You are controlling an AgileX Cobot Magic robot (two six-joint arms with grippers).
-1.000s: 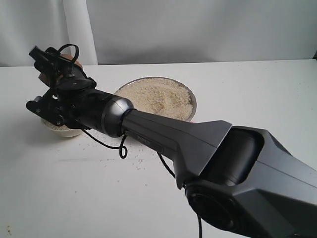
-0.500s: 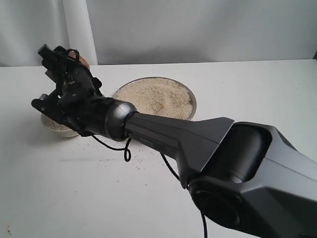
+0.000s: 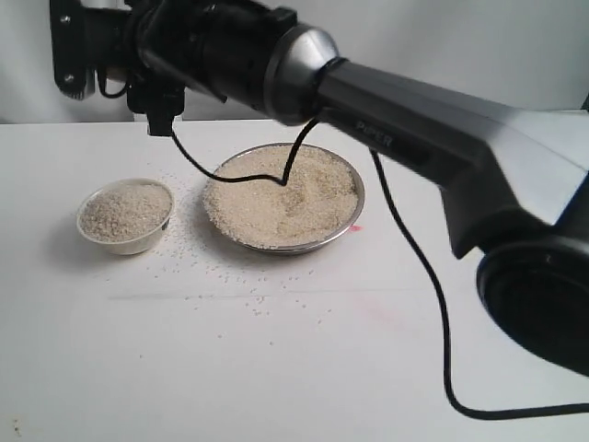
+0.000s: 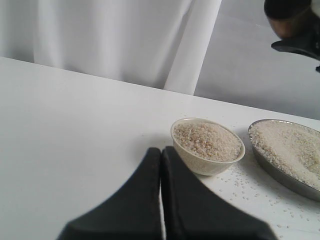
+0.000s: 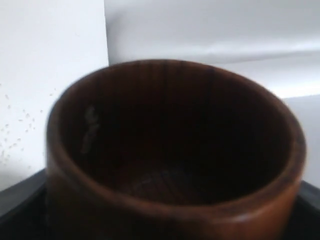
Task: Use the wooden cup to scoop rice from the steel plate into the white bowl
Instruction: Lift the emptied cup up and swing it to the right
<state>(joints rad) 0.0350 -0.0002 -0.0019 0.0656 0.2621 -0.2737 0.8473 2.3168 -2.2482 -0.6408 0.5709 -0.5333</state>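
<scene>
The wooden cup [image 5: 170, 150] fills the right wrist view, its dark inside empty, and my right gripper [image 3: 81, 48] is holding it high above the table's back left. The left wrist view catches the cup [image 4: 289, 24] in the air above the dishes. The white bowl [image 3: 126, 217] sits at left, heaped with rice [image 3: 125, 208]. To its right, the steel plate [image 3: 353, 208] holds a wide layer of rice [image 3: 281, 195]. My left gripper [image 4: 161, 151] is shut and empty, high over the table just short of the bowl [image 4: 206, 161].
Loose grains [image 3: 235, 276] are scattered on the white table [image 3: 276, 368] in front of both dishes. A black cable [image 3: 414, 267] hangs from the right arm [image 3: 405, 110] and trails across the table right of the plate. A white curtain [image 4: 115, 40] stands behind.
My right arm has risen from low over the white bowl to high above the table, carrying the cup. The bowl, earlier half hidden by the gripper, now shows fully.
</scene>
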